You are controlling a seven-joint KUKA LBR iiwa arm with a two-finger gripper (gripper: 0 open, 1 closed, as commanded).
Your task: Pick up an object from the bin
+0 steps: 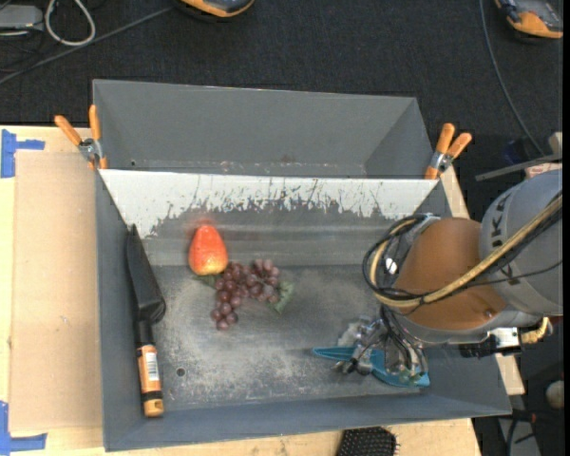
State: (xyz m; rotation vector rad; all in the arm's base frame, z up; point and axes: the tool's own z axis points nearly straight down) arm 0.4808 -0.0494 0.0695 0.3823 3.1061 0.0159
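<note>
teal thing [331, 353], flat and pointy, some plastic tool maybe, can't make out what exactly. it lies on the floor of the bin [266, 373] down in the near right corner, close to the front wall. its long axis runs pretty much left to right along that wall, dipping a bit toward the right end, with the pointed tip sticking out to the view's left.

gripper [378, 348] sits right over the middle stretch of it. so the thing isn't off to one side of the jaws, it's straight under them, tip poking out one way and a wider teal bit showing the other way. whether the jaws are released or clenched, honestly can't tell from this angle. can't tell either if it's touching or just above.

looks like the grasp stage: low over the target, nothing lifted yet. the next move probably hinges on closing across the narrow width, not along the length. it's so flat it could easily skid on the floor.

further out: grapes [242, 288] mid bin, strawberry [207, 251] just behind them, and a black knife [141, 288] with an orange handle along the left wall. all well apart from the gripper.
</note>
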